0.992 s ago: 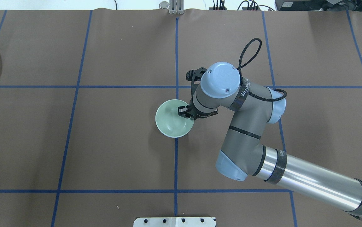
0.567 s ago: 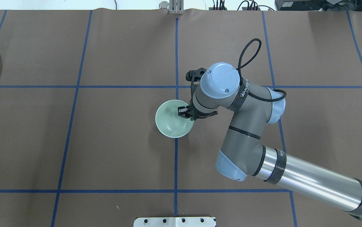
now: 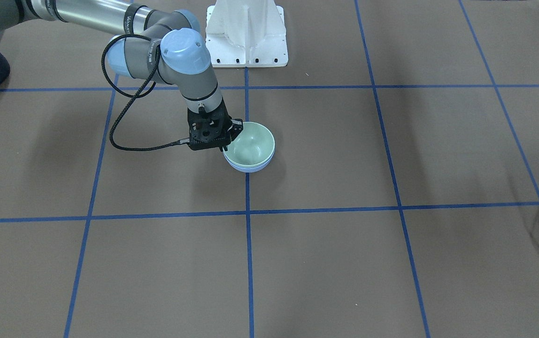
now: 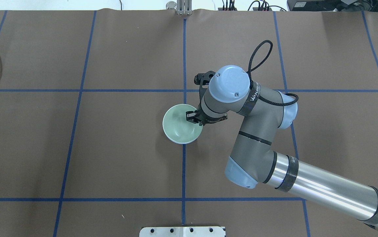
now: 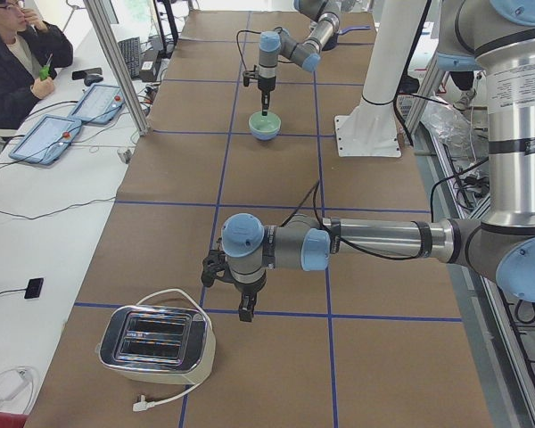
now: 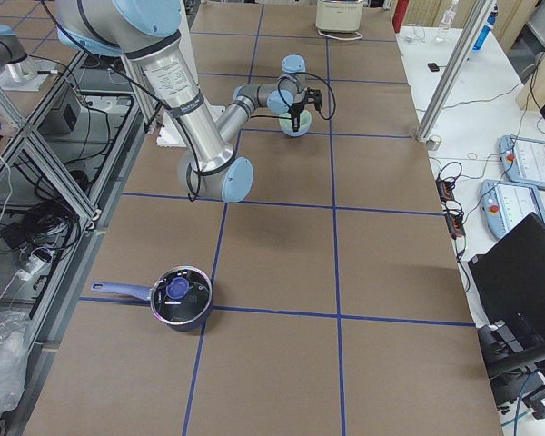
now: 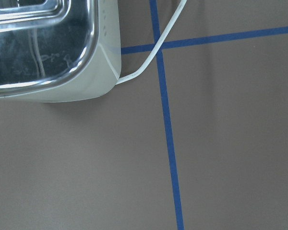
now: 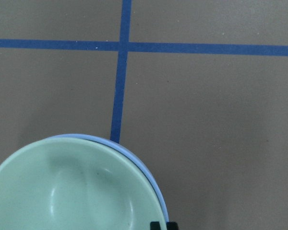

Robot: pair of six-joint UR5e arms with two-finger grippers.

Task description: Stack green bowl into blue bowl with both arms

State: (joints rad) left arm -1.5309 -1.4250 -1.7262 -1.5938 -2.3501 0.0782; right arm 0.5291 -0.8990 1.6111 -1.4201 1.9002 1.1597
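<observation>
1. Brown paper-covered tabletop (image 4: 110,148), marked into squares with blue tape. It carries every item below.
2. Right silver-grey tubular arm with light blue joint caps (image 4: 261,144). It reaches from the robot's side to the middle of the tabletop, wrist pointing straight down over the bowls.
3. Left silver-grey tubular arm (image 5: 374,241). It stretches across the tabletop's left end, well apart from the bowls, wrist pointing down.
4. Chrome-topped cream toaster (image 5: 156,343). It stands near the left arm's wrist, with its white cord (image 7: 149,57) lying across a tape crossing.
5. Dark saucepan with a blue handle and lid knob (image 6: 180,298). It sits at the tabletop's right end, far from the bowls.
6. Pale mint-green glossy plastic bowl (image 4: 177,126). It is upright and nested inside the periwinkle-blue glossy plastic bowl (image 3: 250,169), of which only a rim crescent shows. The pair rests on the centre tape line.
7. Right black gripper (image 4: 194,118). Its jaws sit close together astride the green bowl's rim, one tip inside and one outside. Whether they press on it cannot be told.
8. Left black gripper (image 5: 245,314). It hangs high above bare tabletop beside the toaster. The state of its jaws cannot be told.
</observation>
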